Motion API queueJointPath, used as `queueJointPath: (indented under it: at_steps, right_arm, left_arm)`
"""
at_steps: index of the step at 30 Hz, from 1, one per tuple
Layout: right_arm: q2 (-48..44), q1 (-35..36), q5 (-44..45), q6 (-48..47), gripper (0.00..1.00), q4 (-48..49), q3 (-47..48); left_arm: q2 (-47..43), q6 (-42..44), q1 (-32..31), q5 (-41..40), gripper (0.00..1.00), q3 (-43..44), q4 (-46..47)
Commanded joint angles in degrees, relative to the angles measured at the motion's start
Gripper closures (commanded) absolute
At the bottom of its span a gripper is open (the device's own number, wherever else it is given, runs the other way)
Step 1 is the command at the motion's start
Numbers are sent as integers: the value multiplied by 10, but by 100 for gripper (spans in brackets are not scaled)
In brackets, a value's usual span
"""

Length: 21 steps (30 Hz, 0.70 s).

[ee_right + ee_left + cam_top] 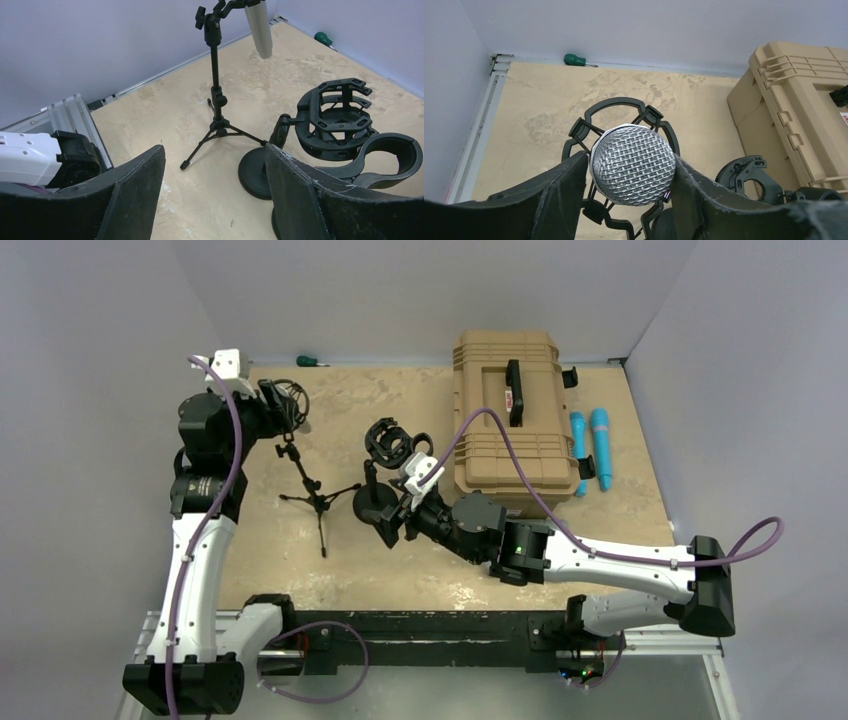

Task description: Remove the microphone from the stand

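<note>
The microphone has a silver mesh head [632, 165] and a silver body [260, 27]. It sits in a black ring shock mount [616, 107] on top of a thin black tripod stand [318, 498], which also shows in the right wrist view [216, 100]. My left gripper [631, 167] is at the back left [272, 400], closing on the mesh head with both fingers touching its sides. My right gripper [215, 155] is open and empty. It hovers high over mid-table [395, 520], beside a second stand.
A second black stand with a round base [257, 175] carries an empty shock mount [390, 443]. A tan hard case [510, 420] lies at the back right, with two blue cylinders [590, 450] beside it. A green screwdriver [310, 361] lies by the back wall.
</note>
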Motion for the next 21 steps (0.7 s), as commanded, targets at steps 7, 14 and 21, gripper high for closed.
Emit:
queueJointPath:
  at_steps: [7, 14, 21]
  right_arm:
    - [-17, -1, 11, 13, 30, -4, 0]
    - [-49, -1, 34, 5, 30, -30, 3]
    - [-95, -1, 51, 5, 29, -30, -18]
  left_arm:
    - [-44, 41, -42, -63, 72, 19, 2]
    - [-29, 46, -83, -111, 89, 87, -65]
    - [-20, 19, -98, -120, 100, 218, -188]
